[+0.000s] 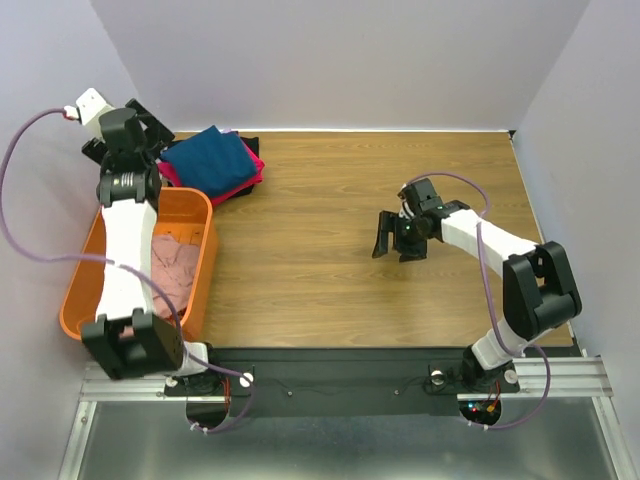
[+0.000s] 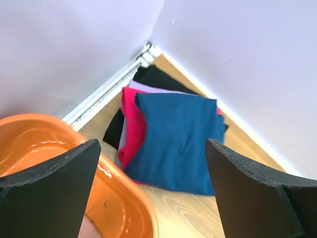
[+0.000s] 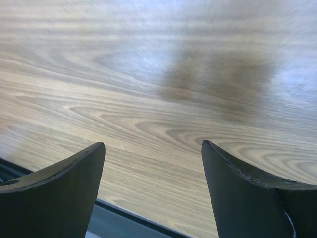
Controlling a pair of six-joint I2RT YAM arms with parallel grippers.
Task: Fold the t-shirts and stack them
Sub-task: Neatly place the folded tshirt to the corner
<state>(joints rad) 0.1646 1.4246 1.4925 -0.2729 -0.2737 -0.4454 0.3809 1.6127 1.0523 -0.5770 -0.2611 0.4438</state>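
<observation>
A folded stack lies at the table's back left corner: a navy blue t-shirt [image 1: 210, 158] on top, a bright pink one [image 1: 250, 172] under it, a black one [image 1: 238, 192] at the bottom. In the left wrist view the blue [image 2: 181, 144], pink [image 2: 132, 124] and black [image 2: 161, 79] shirts show the same order. A pale dusty-pink t-shirt [image 1: 172, 262] lies crumpled in the orange basket [image 1: 85, 300]. My left gripper [image 1: 152, 128] is open and empty, raised over the basket's far end beside the stack [image 2: 152, 146]. My right gripper [image 1: 392, 238] is open and empty above bare wood [image 3: 152, 144].
The orange basket's rim [image 2: 126, 186] sits close against the stack. Walls close off the back and left sides. The table's near edge [image 3: 124, 215] shows at the bottom of the right wrist view. Wood tabletop [image 1: 330, 270] lies between the arms.
</observation>
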